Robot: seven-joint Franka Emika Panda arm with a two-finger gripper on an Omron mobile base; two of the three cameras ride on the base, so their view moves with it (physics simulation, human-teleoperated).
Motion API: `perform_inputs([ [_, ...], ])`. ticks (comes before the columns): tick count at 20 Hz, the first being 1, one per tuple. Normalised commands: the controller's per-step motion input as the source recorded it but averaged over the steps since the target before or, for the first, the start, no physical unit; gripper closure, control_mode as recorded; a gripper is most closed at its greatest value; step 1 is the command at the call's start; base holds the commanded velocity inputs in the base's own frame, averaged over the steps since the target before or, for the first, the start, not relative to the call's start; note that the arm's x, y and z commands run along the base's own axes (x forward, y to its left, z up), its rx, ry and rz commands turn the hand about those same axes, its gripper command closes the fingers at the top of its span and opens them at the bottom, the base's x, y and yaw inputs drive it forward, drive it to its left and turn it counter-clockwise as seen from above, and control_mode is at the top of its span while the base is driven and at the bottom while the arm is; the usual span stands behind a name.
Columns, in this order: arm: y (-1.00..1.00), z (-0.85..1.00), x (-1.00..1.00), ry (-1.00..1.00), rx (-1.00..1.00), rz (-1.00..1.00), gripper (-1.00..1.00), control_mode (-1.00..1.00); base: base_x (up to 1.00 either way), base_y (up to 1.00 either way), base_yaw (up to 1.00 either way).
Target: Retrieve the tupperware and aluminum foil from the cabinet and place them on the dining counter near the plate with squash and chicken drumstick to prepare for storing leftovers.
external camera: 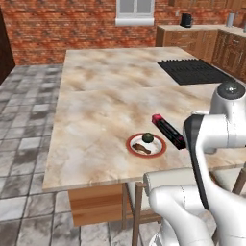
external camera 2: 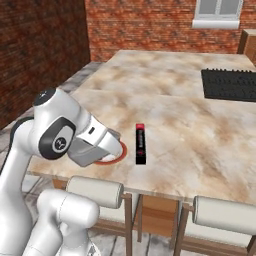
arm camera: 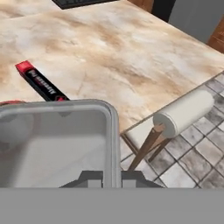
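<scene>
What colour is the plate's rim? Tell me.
Red, circling the plate on the dining counter; the left base view shows it best.

My two base cameras look forward and down from behind the arm, left and right, sharing the surface (external camera: 96, 115) near its front edge. My hand camera sits close, low over that same front edge.

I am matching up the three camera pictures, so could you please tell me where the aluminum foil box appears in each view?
Left base view: the aluminum foil lies right of centre, just right of the plate.
Right base view: it lies at centre, pointing away from the camera, right of the plate.
Hand view: it lies upper left, behind the grey tupperware.
Shared landmark: the red-rimmed plate.
</scene>
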Motion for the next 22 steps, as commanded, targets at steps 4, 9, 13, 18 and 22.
perform_inputs([
  [4, 0.02, -0.08, 0.49, 0.0, 0.03, 0.0, 1.0, -1.0, 0.17, 0.0, -0.01],
  [9, 0.24, -0.06, 0.62, 0.0, 0.0, 0.06, 1.0, -1.0, 0.0, 0.0, 0.0],
  [13, 0.62, -0.13, 0.66, 0.0, 0.0, 0.09, 1.0, -1.0, 0.0, 0.0, 0.0],
  [18, 0.96, -0.41, 0.63, 0.02, -0.05, 0.06, 1.0, -1.0, 0.0, 0.0, 0.0],
  [22, 0.98, -0.49, 0.66, 0.04, -0.04, 0.06, 1.0, -1.0, 0.0, 0.0, 0.0],
])
